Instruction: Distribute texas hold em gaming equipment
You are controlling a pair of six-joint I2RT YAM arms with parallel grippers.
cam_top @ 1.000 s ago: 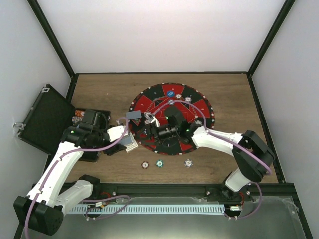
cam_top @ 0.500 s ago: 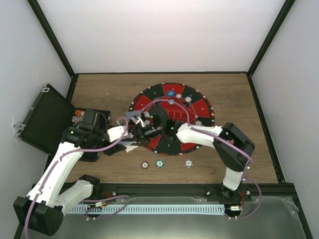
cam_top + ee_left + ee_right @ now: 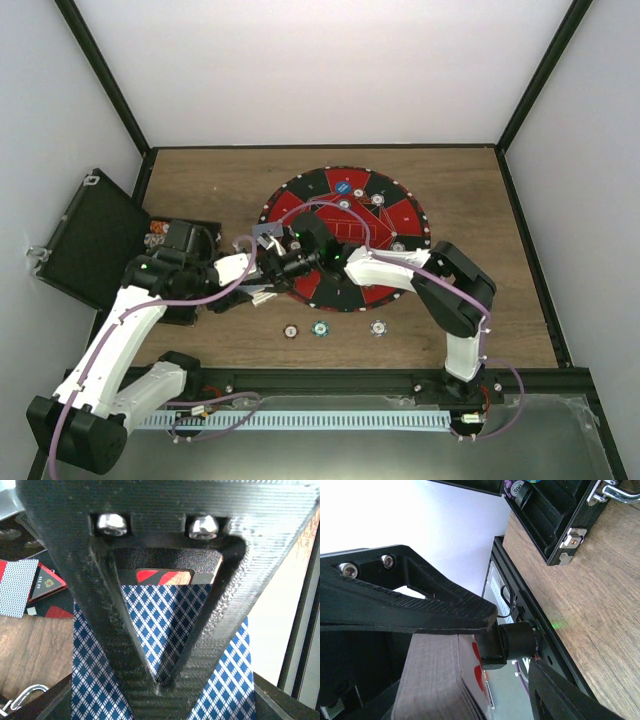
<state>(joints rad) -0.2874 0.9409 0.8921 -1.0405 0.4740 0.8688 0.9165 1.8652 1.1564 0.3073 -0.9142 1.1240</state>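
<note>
My left gripper [image 3: 167,685] is shut on a deck of playing cards [image 3: 165,615] with blue-and-white chequered backs. From above, the deck [image 3: 264,236] sits at the left rim of the round red-and-black poker mat [image 3: 400,215]. My right gripper [image 3: 279,258] reaches across the mat to it. In the right wrist view the upper finger [image 3: 420,610] lies against the deck's edge [image 3: 430,680], while the lower finger [image 3: 560,695] stands apart from the red-printed card face. Three striped poker chips [image 3: 319,327] lie in front of the mat. On the mat's far side lies a blue disc [image 3: 343,186].
A black hinged case [image 3: 90,240] lies open at the left, with chips [image 3: 153,238] inside; its latch [image 3: 570,545] shows in the right wrist view. More chips [image 3: 376,199] rest on the mat. One card [image 3: 17,587] lies face down on the mat.
My right arm has swung left across the mat to the deck held by the left gripper, and its jaws have narrowed around it. The left arm has stayed put.
</note>
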